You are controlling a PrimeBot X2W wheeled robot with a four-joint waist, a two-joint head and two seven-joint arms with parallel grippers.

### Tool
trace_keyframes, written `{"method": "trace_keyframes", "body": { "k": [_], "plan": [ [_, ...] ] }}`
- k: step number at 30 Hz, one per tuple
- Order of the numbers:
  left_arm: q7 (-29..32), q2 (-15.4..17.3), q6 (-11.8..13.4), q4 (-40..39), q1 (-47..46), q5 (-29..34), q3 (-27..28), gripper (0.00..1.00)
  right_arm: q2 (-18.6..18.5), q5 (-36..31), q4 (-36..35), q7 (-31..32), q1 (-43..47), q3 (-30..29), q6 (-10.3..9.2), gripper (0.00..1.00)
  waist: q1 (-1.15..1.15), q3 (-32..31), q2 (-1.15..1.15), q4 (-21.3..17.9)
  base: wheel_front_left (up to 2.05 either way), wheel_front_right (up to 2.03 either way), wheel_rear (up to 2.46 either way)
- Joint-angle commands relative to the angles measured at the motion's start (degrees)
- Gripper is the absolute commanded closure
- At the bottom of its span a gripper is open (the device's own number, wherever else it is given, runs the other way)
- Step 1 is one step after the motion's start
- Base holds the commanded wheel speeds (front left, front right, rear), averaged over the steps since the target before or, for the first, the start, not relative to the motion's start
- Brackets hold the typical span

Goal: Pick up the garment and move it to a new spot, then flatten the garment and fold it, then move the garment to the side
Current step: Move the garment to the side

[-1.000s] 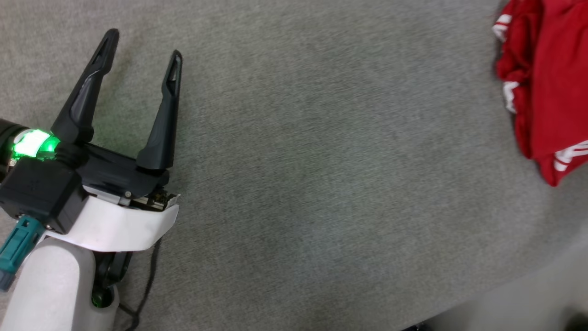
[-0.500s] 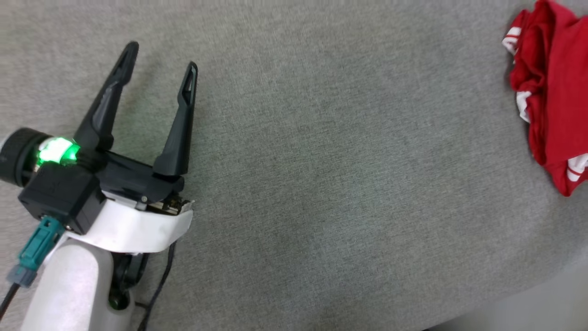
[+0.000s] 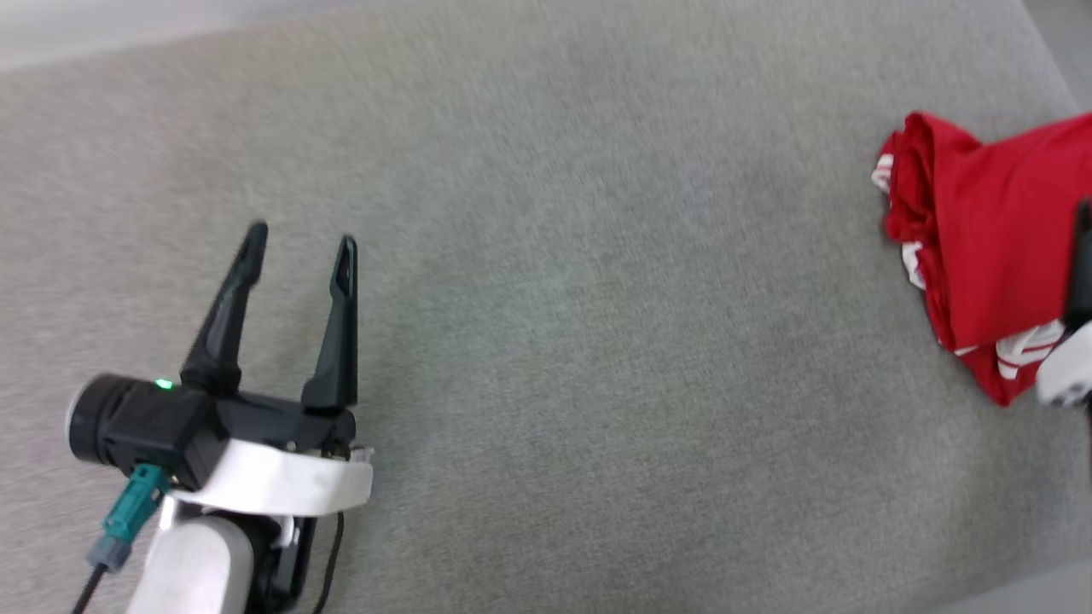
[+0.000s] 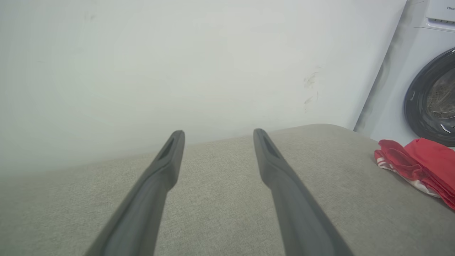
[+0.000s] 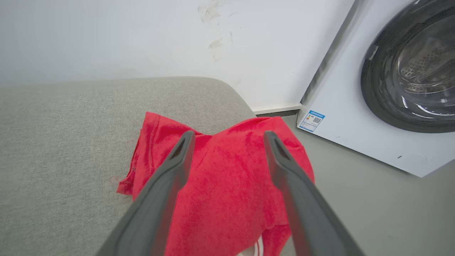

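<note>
The garment (image 3: 981, 247) is a bright red jersey with white-striped trim, lying bunched at the right end of the grey padded surface (image 3: 597, 341). It also shows at the right of the left wrist view, garment (image 4: 423, 160). My right gripper (image 5: 229, 138) hovers open just above the garment (image 5: 227, 185), with nothing between its fingers. Its pale wrist (image 3: 1066, 371) shows at the head view's right edge. My left gripper (image 3: 300, 241) is open and empty over bare surface at the lower left, far from the garment. The left gripper (image 4: 218, 135) points toward the wall.
A white washing machine (image 5: 391, 89) with a dark round door stands on the grey floor (image 5: 373, 206) just beyond the surface's right end. A pale wall (image 4: 177, 71) runs along the far edge. The surface's right edge (image 5: 245, 106) lies beside the garment.
The head camera has moved, so the whole picture has shifted. My right arm's wrist has come into view at the right edge beside the garment. The right gripper has opened.
</note>
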Motion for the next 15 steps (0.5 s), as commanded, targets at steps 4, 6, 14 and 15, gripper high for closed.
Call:
{"method": "trace_keyframes", "body": {
  "k": [4,6,14,15],
  "plan": [
    [-0.6,-0.9,1.1,1.1,3.3,-0.7,0.1,0.0,2.8,1.2,-6.5,1.5,7.8,2.3,-0.03,0.0,0.0,-6.7,0.0,4.1,0.0,0.0,0.0],
    [-0.8,-1.1,1.5,1.8,4.6,-0.8,0.1,0.0,4.1,1.9,-9.0,2.2,10.6,3.8,-0.04,0.0,0.0,-8.0,0.0,5.1,0.0,0.0,0.0],
    [-1.6,-1.8,2.7,5.1,8.8,-1.7,0.4,0.0,8.2,3.6,-16.0,3.2,17.4,10.8,-0.03,0.0,0.0,-12.8,0.0,9.4,0.0,0.0,0.0],
    [-1.7,-1.8,2.8,5.8,9.4,-1.6,0.4,0.0,8.4,3.7,-16.7,3.1,18.0,11.7,-0.04,0.0,0.0,-13.7,0.0,9.9,0.0,0.0,0.0]
  ]
}}
